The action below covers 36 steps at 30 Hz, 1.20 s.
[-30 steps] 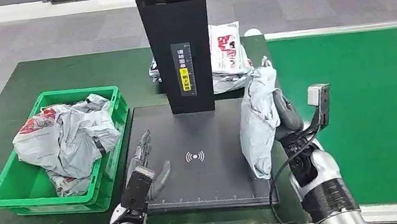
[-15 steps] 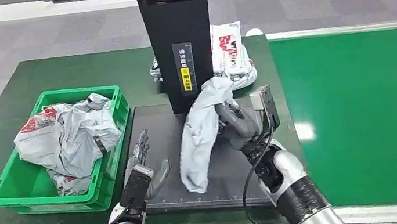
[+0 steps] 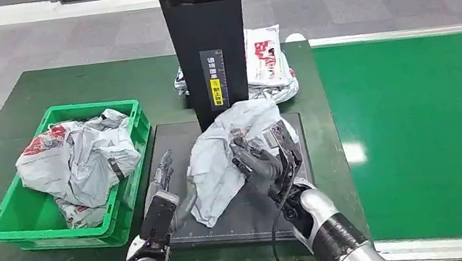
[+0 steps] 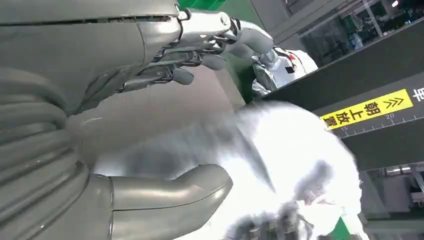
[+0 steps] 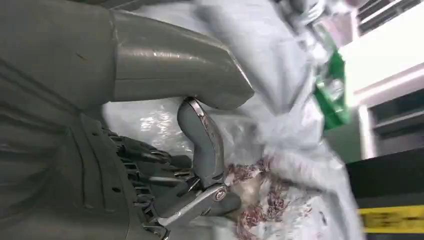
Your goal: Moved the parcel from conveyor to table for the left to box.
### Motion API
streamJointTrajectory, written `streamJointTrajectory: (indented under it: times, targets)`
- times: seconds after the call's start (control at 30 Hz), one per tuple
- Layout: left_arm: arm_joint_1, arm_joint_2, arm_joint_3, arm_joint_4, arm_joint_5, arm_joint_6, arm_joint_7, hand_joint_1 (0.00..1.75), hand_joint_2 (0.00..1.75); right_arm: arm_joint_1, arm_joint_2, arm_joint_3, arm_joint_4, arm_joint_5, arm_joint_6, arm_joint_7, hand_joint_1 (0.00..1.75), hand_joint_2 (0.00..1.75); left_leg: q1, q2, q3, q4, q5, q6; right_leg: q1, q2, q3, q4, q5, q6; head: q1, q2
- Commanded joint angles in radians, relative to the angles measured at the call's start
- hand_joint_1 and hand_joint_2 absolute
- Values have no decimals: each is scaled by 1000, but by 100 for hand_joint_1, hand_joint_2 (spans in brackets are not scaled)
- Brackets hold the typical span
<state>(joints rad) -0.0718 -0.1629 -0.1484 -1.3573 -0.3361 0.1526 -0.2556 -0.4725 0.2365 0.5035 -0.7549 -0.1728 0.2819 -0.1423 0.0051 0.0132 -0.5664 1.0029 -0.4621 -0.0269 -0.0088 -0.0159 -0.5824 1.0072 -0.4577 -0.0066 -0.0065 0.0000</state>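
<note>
Right wrist view. The right hand (image 5: 165,150) took up much of the frame: grey ribbed cover, thick grey thumb (image 5: 175,65) and darker fingers (image 5: 200,145). Thumb lay across the grey plastic parcel (image 5: 280,100); fingers curled in against its crinkled film from the other side, so the parcel sat pinched between them. Parcel surface was pale grey and wrinkled, with a reddish-brown speckled print (image 5: 270,200) near the fingertips. Beyond the parcel, a blurred edge of a green bin (image 5: 332,95). A black upright panel (image 5: 385,185) stood at the frame edge, carrying a yellow label (image 5: 392,218); its text was unreadable.
</note>
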Motion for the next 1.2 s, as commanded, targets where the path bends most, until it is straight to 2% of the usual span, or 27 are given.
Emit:
streamJointTrajectory:
  times: [0.03,0.27,0.4,0.47,0.5,0.63,0.77,0.9,1.0,1.1,1.2]
  targets:
    - [-28,14,-21,51,15,11,10,0,175,-41,-7,45,222,-17,-12,2,0,175,1,-2,1,-2,1,1,1,0,2,-4,1,0,0,0]
    - [-2,9,7,30,13,17,7,0,175,-69,-48,-1,136,-38,-5,-49,0,175,0,-1,0,-1,1,1,0,0,1,-1,0,0,0,0]
    - [8,10,25,18,-5,23,-6,0,175,-70,-101,-45,-32,-44,30,-103,0,175,0,-1,-1,0,1,1,0,0,-1,0,1,1,0,0]
    - [15,10,33,13,-21,30,-10,0,175,-43,-127,-77,-135,-43,40,-107,0,175,0,-2,-2,0,1,1,0,0,-1,-1,1,1,0,0]
    - [21,21,23,7,-98,59,-11,0,175,-7,-150,-105,-243,-32,49,-125,0,175,0,-3,-2,1,1,1,0,-1,-1,0,1,1,0,0]
    - [31,27,-11,-17,-265,67,12,0,175,87,-171,-174,-486,-2,59,-137,0,175,0,-5,-1,1,1,1,0,-3,0,-1,0,1,0,0]
    - [22,21,-18,-15,-310,79,27,0,175,110,-160,-191,-548,16,63,-119,0,175,0,-4,-2,2,0,1,0,-3,0,-1,0,1,0,0]
    - [8,6,-70,-16,-541,107,90,0,175,206,-155,-246,-766,48,67,-155,0,175,0,-5,-2,2,0,2,0,-4,-1,-1,0,0,0,0]
    - [4,8,-92,-10,-588,106,103,0,175,230,-159,-259,-808,46,74,-154,0,175,0,-6,-3,2,0,2,-1,-4,-1,0,-1,1,0,0]
    - [-46,3,-168,38,-840,140,184,0,175,297,-148,-308,-895,44,87,-195,0,175,1,-7,-2,1,1,2,0,-5,1,-3,0,1,0,0]
    - [-82,-6,-196,75,-894,127,201,0,175,328,-135,-331,-925,46,101,-200,0,175,-1,-9,-3,2,1,2,-1,-8,0,-1,-1,1,0,0]
